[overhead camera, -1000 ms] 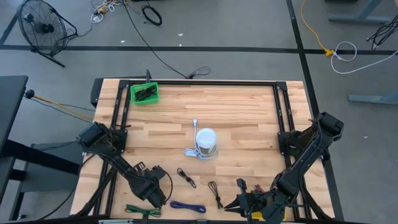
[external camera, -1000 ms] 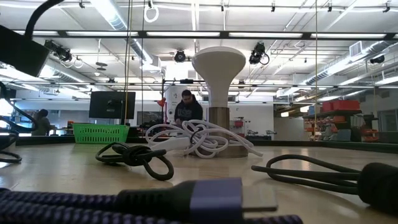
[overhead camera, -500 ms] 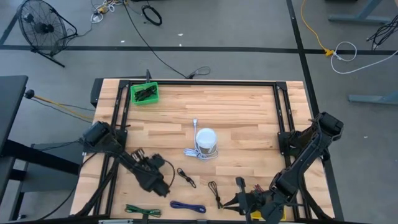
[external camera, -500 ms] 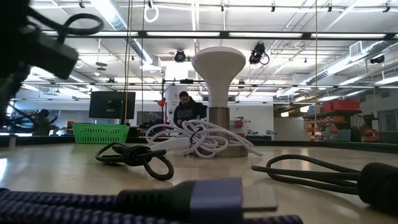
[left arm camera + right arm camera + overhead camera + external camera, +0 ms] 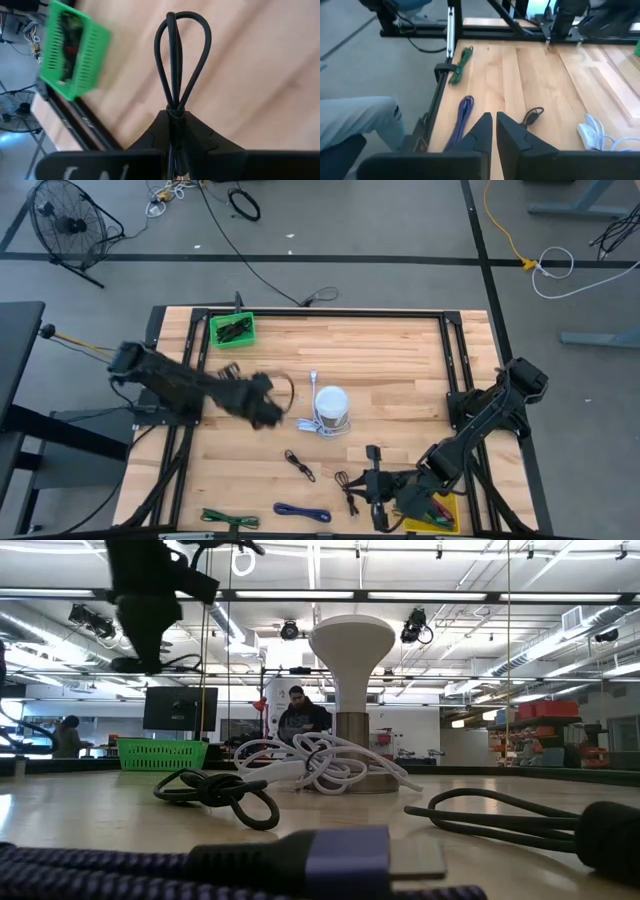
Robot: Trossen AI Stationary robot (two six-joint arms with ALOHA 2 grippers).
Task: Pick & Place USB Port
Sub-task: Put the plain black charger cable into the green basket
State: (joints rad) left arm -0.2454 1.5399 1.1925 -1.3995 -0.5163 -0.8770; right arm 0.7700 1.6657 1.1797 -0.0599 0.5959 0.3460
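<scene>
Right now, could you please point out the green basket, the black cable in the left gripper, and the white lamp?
green basket [image 5: 232, 330], high view, on its contents-side middle.
black cable [image 5: 176, 55], left wrist view, on its looped strands.
white lamp [image 5: 331, 402], high view, on its round top.

The light striped-plank wooden table [image 5: 400, 360] carries a bright green slotted plastic basket [image 5: 232, 330] at upper left, a white dome-topped stand [image 5: 331, 406] with a white coiled cable [image 5: 309, 423] at centre, and green [image 5: 228, 519], purple-blue [image 5: 302, 512] and black [image 5: 299, 465] cable bundles along the lower edge.
</scene>
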